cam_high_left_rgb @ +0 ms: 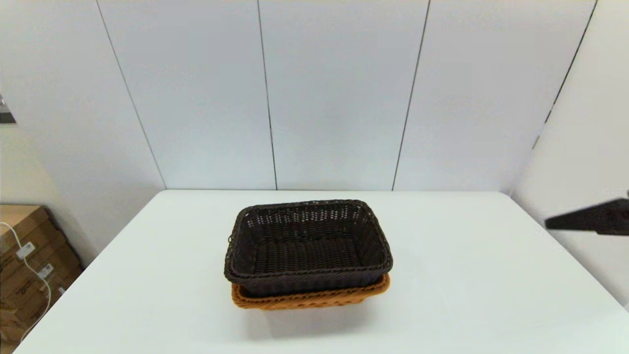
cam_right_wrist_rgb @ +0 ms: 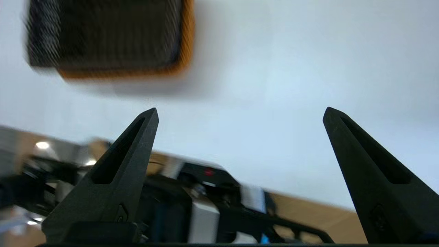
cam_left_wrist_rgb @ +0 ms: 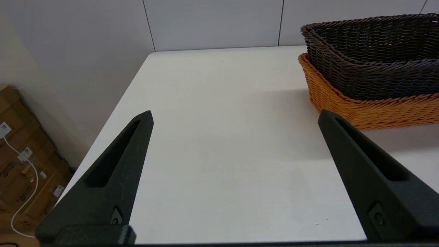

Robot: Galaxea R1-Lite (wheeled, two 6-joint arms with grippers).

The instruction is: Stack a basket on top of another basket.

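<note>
The dark brown basket sits nested in the orange basket, upright, near the middle of the white surface. Only the orange rim and a strip of its front wall show beneath the dark one in the head view. The dark basket sits slightly toward the left of the orange one, leaving more orange rim exposed on the right. Neither basket is touched by a claw.

The left claw is raised over bare surface, well to the left of the baskets, its fingers spread wide apart and holding nothing. The right claw is raised above the surface, well apart from the stack, fingers likewise wide apart and empty. Cardboard boxes stand on the floor to the left of the surface.
</note>
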